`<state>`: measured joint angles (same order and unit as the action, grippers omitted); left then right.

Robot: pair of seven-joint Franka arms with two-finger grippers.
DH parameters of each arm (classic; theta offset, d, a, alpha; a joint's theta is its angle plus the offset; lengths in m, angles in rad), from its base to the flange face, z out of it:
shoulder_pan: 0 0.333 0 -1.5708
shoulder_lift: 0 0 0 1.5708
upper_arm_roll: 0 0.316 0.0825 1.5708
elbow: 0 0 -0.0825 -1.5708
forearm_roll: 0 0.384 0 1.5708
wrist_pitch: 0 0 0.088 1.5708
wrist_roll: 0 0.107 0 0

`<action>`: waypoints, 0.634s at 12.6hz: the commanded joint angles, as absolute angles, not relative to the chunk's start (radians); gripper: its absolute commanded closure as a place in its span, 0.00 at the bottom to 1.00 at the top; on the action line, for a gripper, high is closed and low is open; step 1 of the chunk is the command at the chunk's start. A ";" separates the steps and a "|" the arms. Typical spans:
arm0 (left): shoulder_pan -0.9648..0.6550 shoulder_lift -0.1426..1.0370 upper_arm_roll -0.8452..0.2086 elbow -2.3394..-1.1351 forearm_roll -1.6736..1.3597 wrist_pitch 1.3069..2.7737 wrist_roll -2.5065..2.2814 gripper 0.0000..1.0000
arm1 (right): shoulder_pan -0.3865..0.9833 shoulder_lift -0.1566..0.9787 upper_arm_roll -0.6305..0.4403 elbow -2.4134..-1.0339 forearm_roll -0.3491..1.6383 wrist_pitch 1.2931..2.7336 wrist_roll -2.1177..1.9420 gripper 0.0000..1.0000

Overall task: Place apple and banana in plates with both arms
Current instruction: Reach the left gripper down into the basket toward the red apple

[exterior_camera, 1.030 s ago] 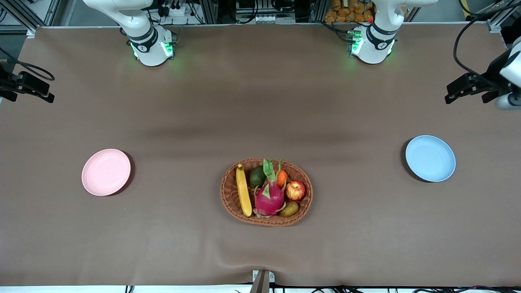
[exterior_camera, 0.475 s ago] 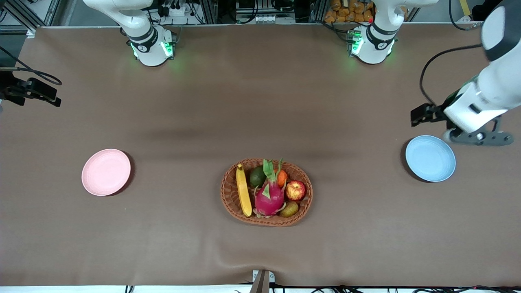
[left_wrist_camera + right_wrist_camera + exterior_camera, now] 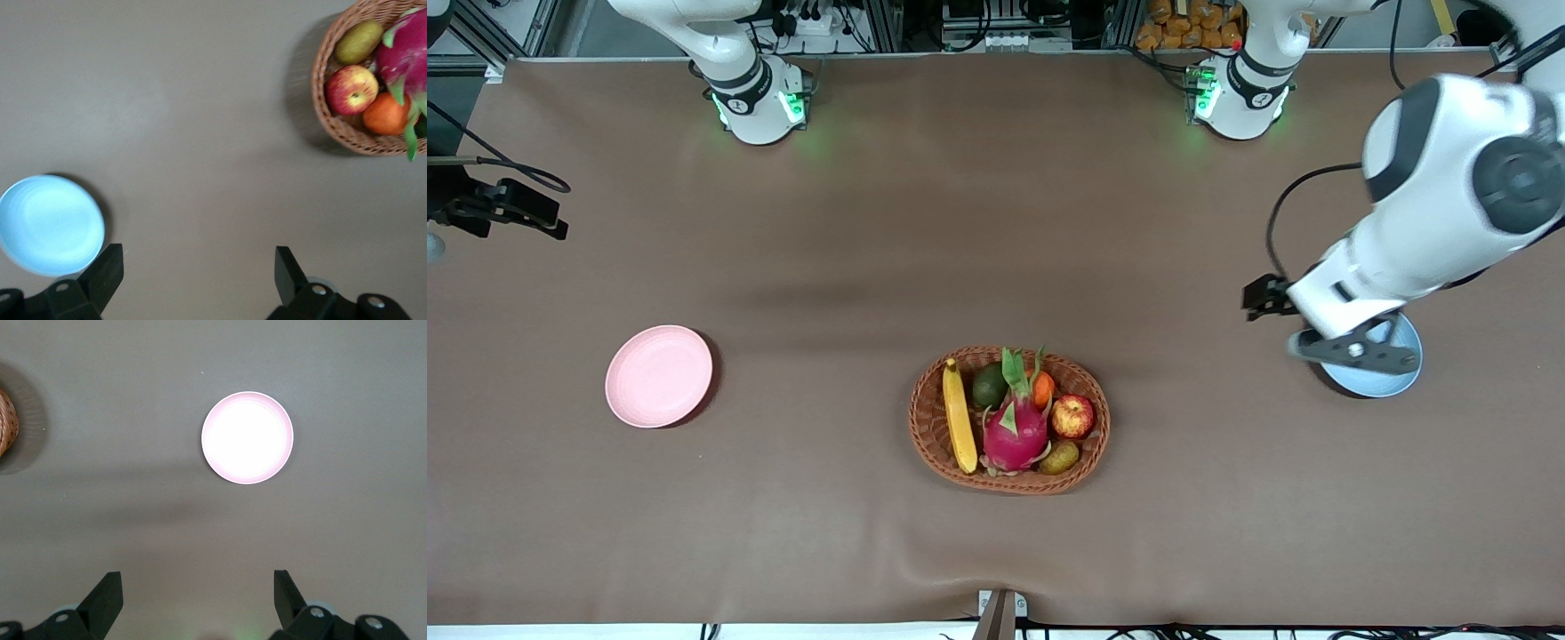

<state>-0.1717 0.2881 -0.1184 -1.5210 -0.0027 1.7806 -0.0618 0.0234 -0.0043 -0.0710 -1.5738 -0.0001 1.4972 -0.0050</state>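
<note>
The apple (image 3: 1073,416) and the banana (image 3: 959,427) lie in a wicker basket (image 3: 930,444) at the middle of the table. The apple also shows in the left wrist view (image 3: 351,90). The blue plate (image 3: 1371,383) lies toward the left arm's end, and the pink plate (image 3: 658,375) toward the right arm's end. My left gripper (image 3: 1352,353) hangs open and empty over the blue plate's edge (image 3: 50,223), high above the table (image 3: 197,270). My right gripper (image 3: 197,590) is open and empty, high over the table, with the pink plate (image 3: 247,437) below it.
The basket also holds a pink dragon fruit (image 3: 1014,431), a dark green avocado (image 3: 989,384), a small orange fruit (image 3: 1042,388) and a brownish kiwi-like fruit (image 3: 1059,458). Brown cloth covers the table. The right arm's hand (image 3: 503,209) sits at the view's edge.
The left arm has swung in from the table's end and now hangs over the blue plate, closer to the basket. The right arm's hand has shifted slightly. The fruit has not moved.
</note>
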 commanded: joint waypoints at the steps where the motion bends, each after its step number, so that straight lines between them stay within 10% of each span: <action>1: -0.192 0.317 -0.120 -1.538 -0.011 1.874 -0.066 0.00 | 0.023 -0.023 -0.058 -1.621 -0.002 1.528 -0.014 0.00; 8: -0.284 0.455 -0.121 -1.554 -0.008 2.133 -0.066 0.00 | 0.026 -0.023 -0.058 -1.718 0.086 1.620 -0.008 0.00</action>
<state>-0.2639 0.4206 -0.1264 -1.5572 -0.0027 2.0679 -0.0626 0.0301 -0.0027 -0.0615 -1.6778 0.0665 1.5922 -0.0057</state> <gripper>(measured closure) 0.000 0.000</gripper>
